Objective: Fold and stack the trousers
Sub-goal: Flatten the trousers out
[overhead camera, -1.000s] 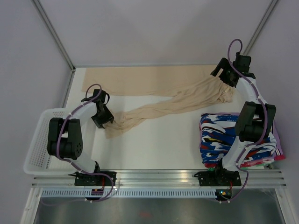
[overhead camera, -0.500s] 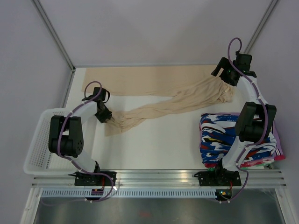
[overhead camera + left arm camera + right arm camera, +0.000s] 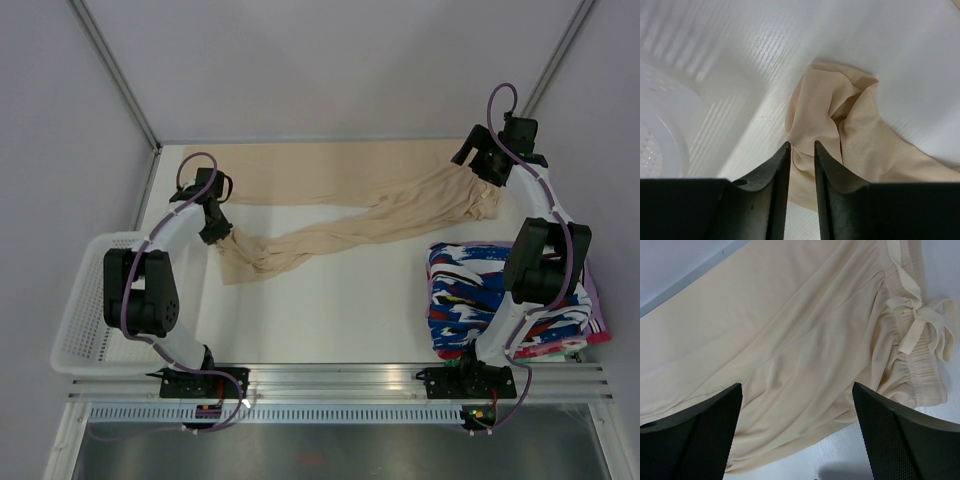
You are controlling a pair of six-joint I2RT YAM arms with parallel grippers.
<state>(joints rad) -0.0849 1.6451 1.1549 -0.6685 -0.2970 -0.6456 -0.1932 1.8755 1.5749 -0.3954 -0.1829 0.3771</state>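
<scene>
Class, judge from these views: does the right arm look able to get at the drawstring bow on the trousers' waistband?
Probably yes: the right pincer hangs open above the trousers, and the bow lies uncovered close by, nothing between.

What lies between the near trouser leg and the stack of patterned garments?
Nothing: the top external view shows only bare white table separating the trousers from the patterned garments.

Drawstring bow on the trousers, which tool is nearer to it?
Right. The right tool hangs open over the waistband beside the drawstring bow; the left tool is far off, pinching a leg end of the trousers.
</scene>
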